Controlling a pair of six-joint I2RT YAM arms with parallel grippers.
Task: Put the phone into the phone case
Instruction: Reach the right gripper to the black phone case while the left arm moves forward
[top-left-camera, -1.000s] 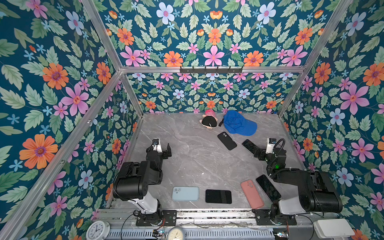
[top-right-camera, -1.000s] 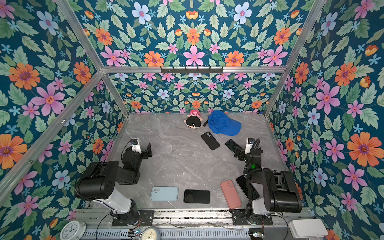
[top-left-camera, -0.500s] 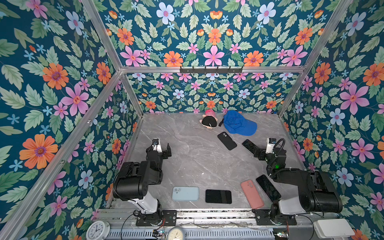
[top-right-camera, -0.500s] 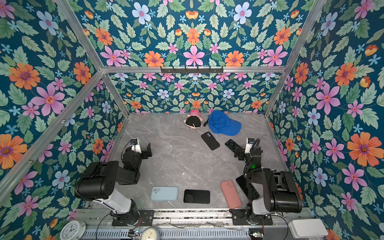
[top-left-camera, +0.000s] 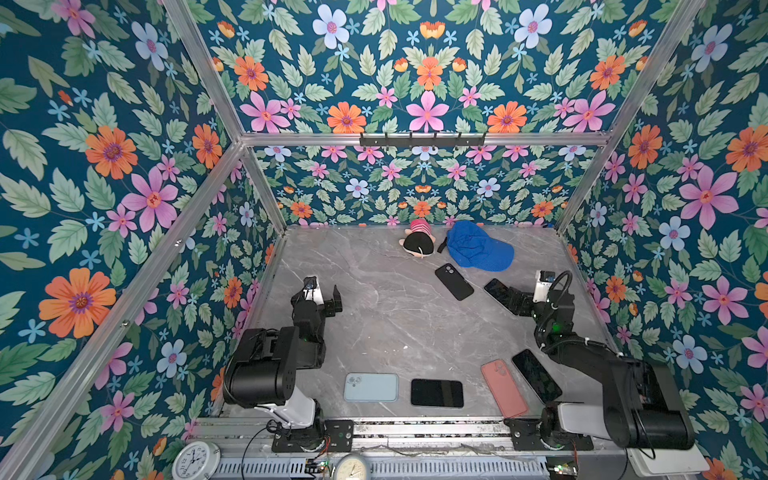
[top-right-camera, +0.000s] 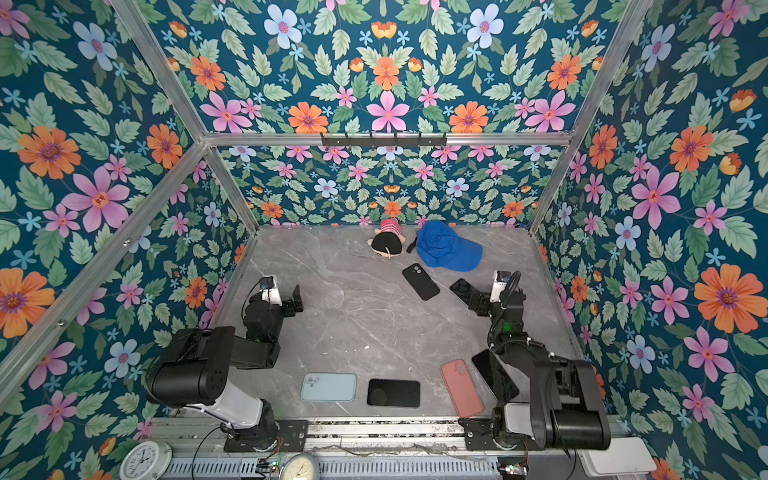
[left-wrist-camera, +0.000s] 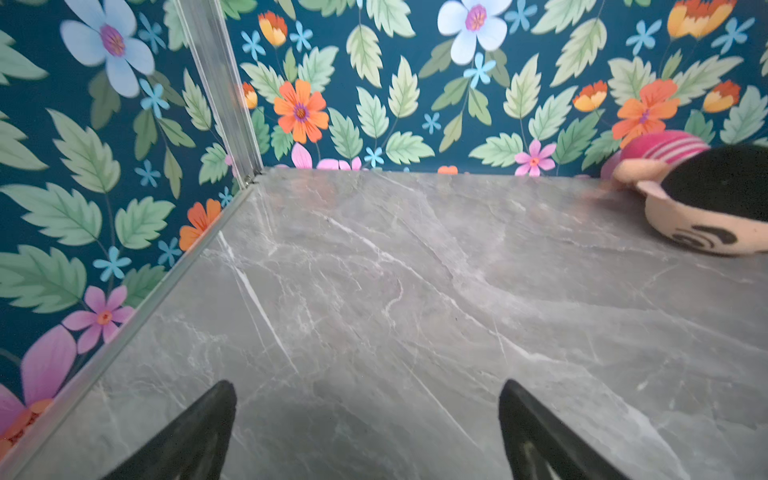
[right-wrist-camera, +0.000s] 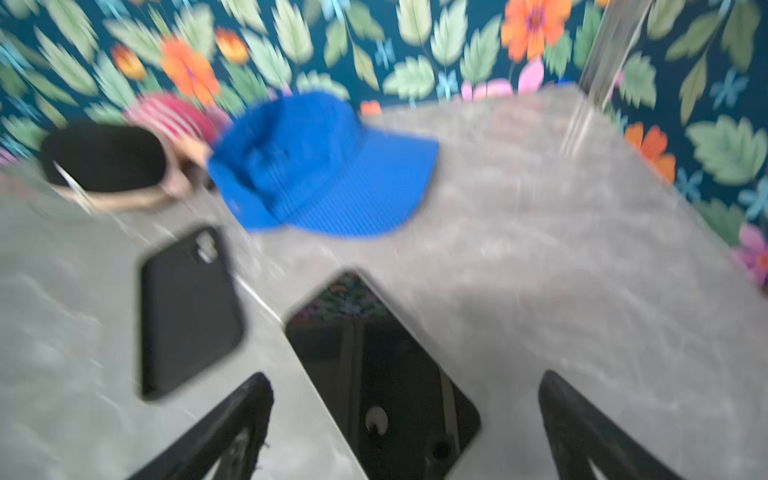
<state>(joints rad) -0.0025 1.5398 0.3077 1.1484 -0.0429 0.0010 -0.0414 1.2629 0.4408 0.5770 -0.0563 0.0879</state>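
- Nothing on the bench (top-left-camera: 395, 328) has moved since a second ago, but both arms have started to move. The right wrist picture is blurry, because that arm is moving.
- So I think the job has barely begun. The phone (top-left-camera: 496, 289) lies flat with its screen up near the back right corner of the bench. The black case (top-left-camera: 454, 281) lies just beside it. They do not touch.
- My right gripper (top-left-camera: 515, 300) is over the near end of the phone. Its fingers (right-wrist-camera: 232, 432) are wide apart and hold nothing. They do not touch the phone.
- My left gripper (left-wrist-camera: 368, 415) is near the left edge over bare bench. Its fingers are wide apart too, with nothing in them.
- The cap (top-left-camera: 478, 246) and the soft toy (top-left-camera: 417, 243) sit at the back edge, and the cap is close to the black case. The right wall is close to my right arm.
- The middle of the bench is bare, so there is room to work.
- Along the front edge lie a light blue case (top-left-camera: 370, 387), a second phone (top-left-camera: 436, 392), a pink case (top-left-camera: 504, 388) and a third phone (top-left-camera: 536, 375). I should stay away from them.
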